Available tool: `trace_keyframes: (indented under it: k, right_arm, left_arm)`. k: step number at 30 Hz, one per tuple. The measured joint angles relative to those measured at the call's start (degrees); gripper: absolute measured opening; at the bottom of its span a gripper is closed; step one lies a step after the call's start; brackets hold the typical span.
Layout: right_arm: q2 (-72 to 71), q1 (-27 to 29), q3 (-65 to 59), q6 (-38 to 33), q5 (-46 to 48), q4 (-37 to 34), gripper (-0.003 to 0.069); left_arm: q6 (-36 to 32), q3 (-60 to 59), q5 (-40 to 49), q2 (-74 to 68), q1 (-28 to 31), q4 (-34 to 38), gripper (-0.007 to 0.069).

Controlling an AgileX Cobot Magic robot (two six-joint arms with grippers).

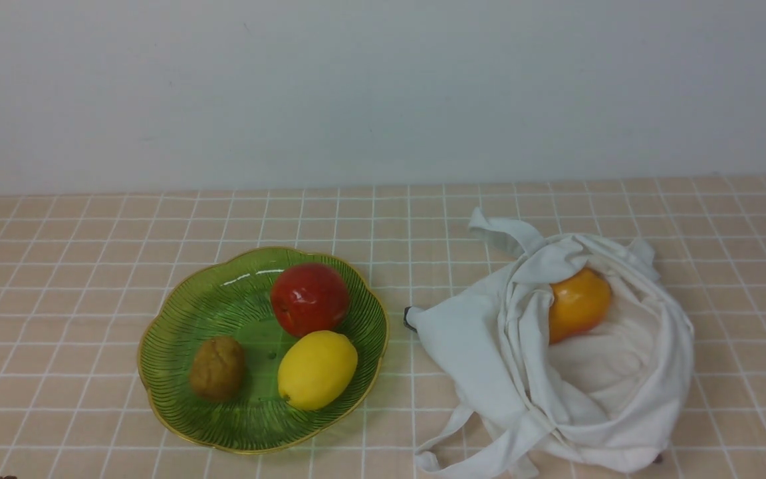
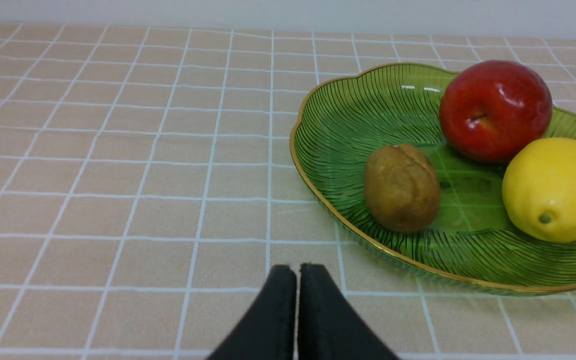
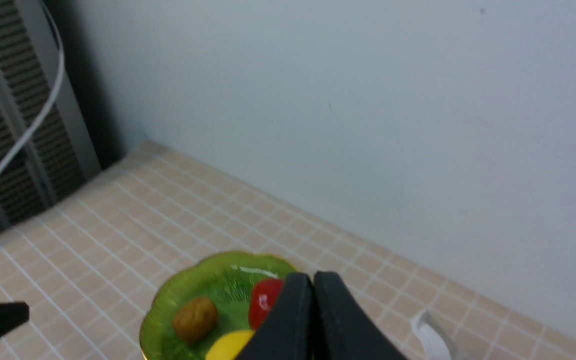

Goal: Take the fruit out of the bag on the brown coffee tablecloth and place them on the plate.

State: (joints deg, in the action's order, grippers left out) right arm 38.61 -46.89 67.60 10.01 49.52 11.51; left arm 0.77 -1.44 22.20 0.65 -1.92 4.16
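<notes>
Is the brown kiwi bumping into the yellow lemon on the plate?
Apart. The left wrist view shows bare green plate between the kiwi and the lemon. The front view shows that gap too.

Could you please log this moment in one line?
in green ribbed glass dish: brown kiwi, red apple, yellow lemon | in white cloth tote: round orange fruit | left gripper: shut | right gripper: shut
</notes>
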Motion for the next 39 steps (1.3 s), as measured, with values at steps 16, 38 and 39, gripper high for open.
trace_keyframes:
  k: [16,38,39]
  right_arm:
    - [-27.5,0.0,-31.1,0.3,-14.8,-0.5,-0.0013]
    - [-39.1,43.4,-68.9,0.5,-27.7,-2.4,-0.0014]
    - [-39.1,43.4,-68.9,0.4,-27.7,-2.4,-0.0014]
  left_arm:
    - [0.0,0.0,0.0,0.0,0.0,0.0,-0.0008]
    - [0.0,0.0,0.0,0.0,0.0,0.0,-0.0008]
    - [0.0,0.0,0.0,0.0,0.0,0.0,-0.0008]
